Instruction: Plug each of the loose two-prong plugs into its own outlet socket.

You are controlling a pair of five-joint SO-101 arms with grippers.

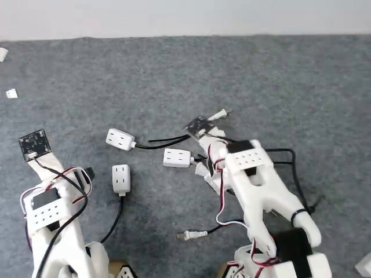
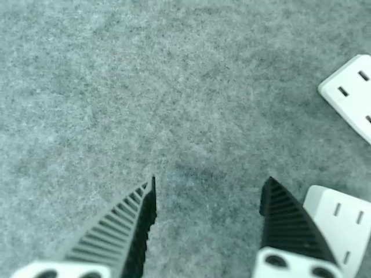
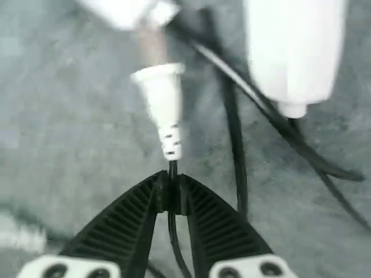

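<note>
Right gripper (image 3: 171, 188), centre of the high view, clamped on the black cord (image 3: 172, 167) just behind a white plug (image 3: 162, 104), beside a socket (image 1: 177, 157). Left gripper (image 2: 208, 197), lower left, fingers apart over carpet (image 1: 174, 75).

Robotics laboratory setup: a grey felt-covered bench (image 1: 278, 75) against a plain white wall (image 1: 185, 17) carries two white plastic arms (image 1: 261, 185) with exposed servo wiring (image 1: 221, 200) and loose outlet sockets (image 1: 120, 139).

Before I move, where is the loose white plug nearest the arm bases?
High view: the white two-prong plug lies on grey carpet at bottom centre, below the rightmost white outlet socket.
</note>
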